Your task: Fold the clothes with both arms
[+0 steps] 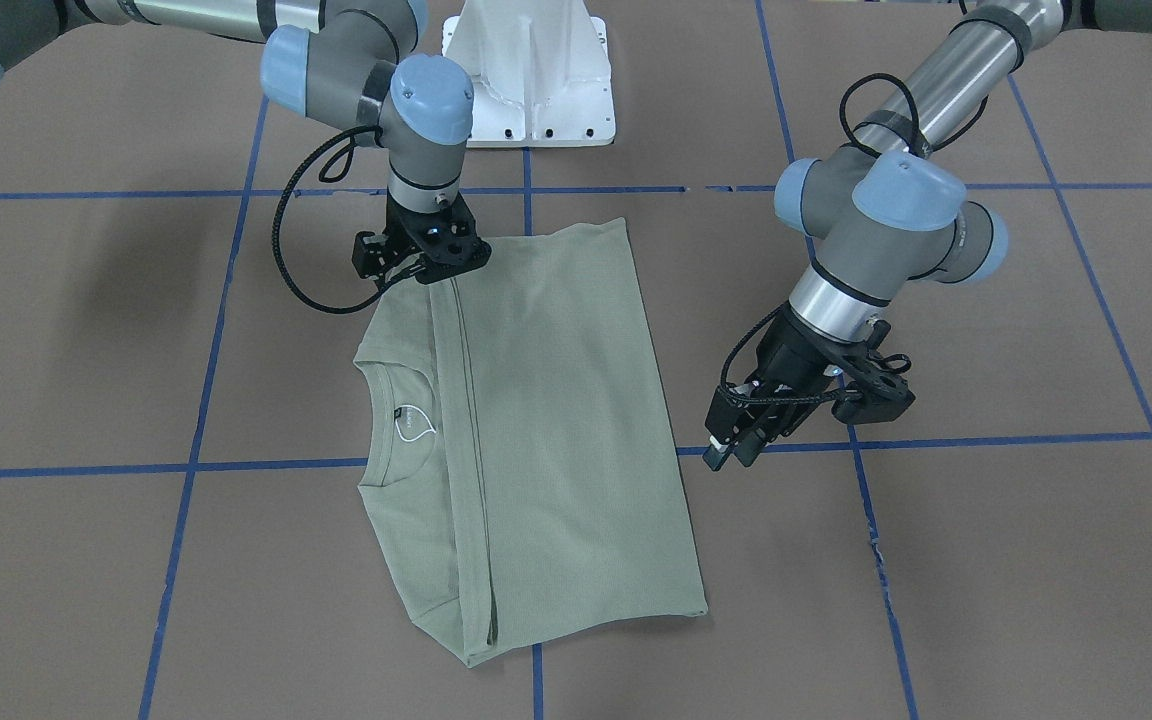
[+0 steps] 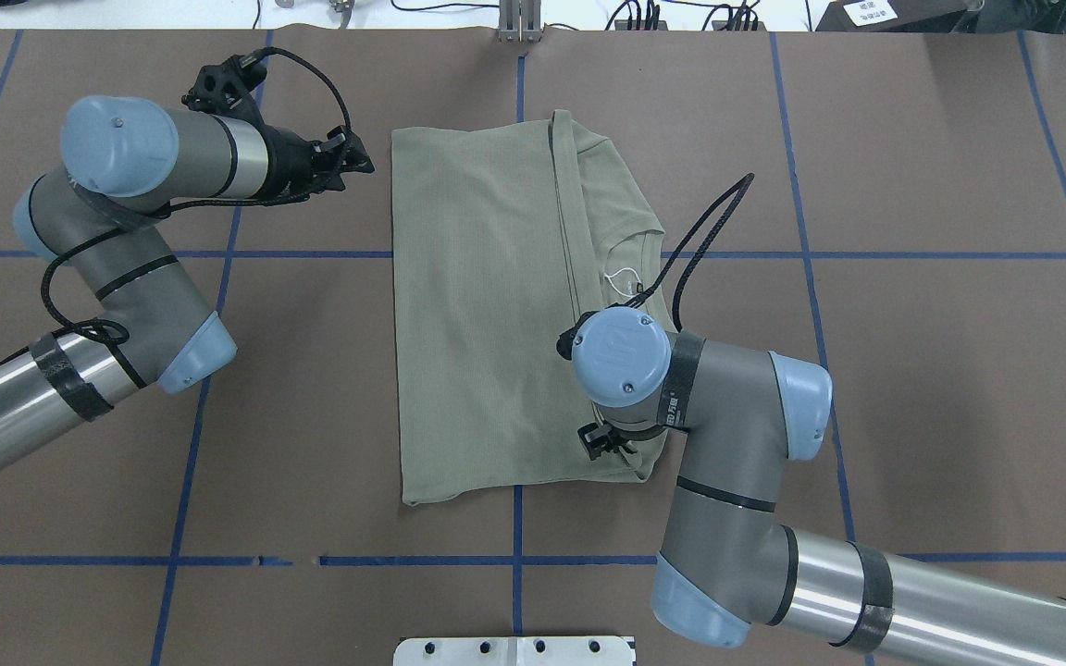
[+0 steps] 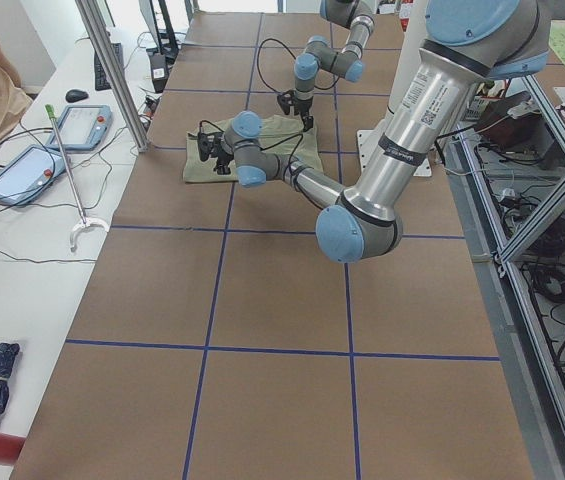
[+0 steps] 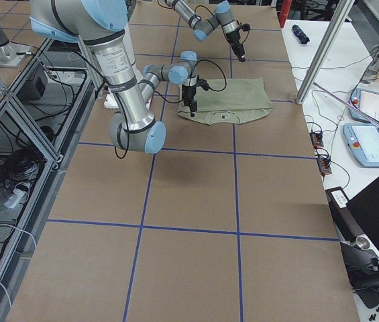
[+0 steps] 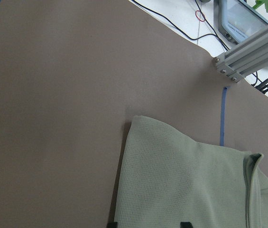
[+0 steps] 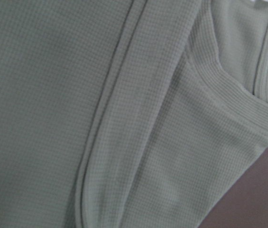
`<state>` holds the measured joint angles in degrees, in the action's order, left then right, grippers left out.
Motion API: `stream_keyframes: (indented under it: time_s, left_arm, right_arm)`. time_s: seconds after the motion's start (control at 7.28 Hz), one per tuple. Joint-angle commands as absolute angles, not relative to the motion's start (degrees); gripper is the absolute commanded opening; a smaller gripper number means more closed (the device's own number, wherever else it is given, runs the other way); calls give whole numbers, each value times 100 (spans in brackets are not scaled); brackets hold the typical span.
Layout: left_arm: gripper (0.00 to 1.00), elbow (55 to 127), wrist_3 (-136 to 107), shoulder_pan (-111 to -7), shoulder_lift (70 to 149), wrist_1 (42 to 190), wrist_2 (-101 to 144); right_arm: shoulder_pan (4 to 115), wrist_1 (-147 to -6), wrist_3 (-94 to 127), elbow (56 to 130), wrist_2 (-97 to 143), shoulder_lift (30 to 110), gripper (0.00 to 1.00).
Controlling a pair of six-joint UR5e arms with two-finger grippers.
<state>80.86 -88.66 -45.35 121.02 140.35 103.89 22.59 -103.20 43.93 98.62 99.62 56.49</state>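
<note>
Shirt (image 1: 556, 420): pale sage-green knit, flat on the counter (image 1: 1016, 570) at mid-frame, folded lengthwise into a tall panel. Ribbed neck and white loop showing at its left edge.

Right arm (image 1: 416, 100): silver-grey with light-blue caps, entering from upper left. Right hand (image 1: 428, 262) pointing down at the shirt's upper left corner, grip hidden.

Left arm (image 1: 886, 240): same build, entering from upper right. Left hand (image 1: 731, 452) tilted, near the shirt's right edge but clear of it, fingers apart, empty.
</note>
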Motion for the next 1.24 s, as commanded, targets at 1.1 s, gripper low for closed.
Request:
stream_keyframes:
  time_s: [1.1]
  left_arm:
    - [53, 8604, -8877, -4597, 11972, 13957, 10538]
  right_arm:
    - [2988, -10275, 3850, 9778, 9976, 5313, 100]
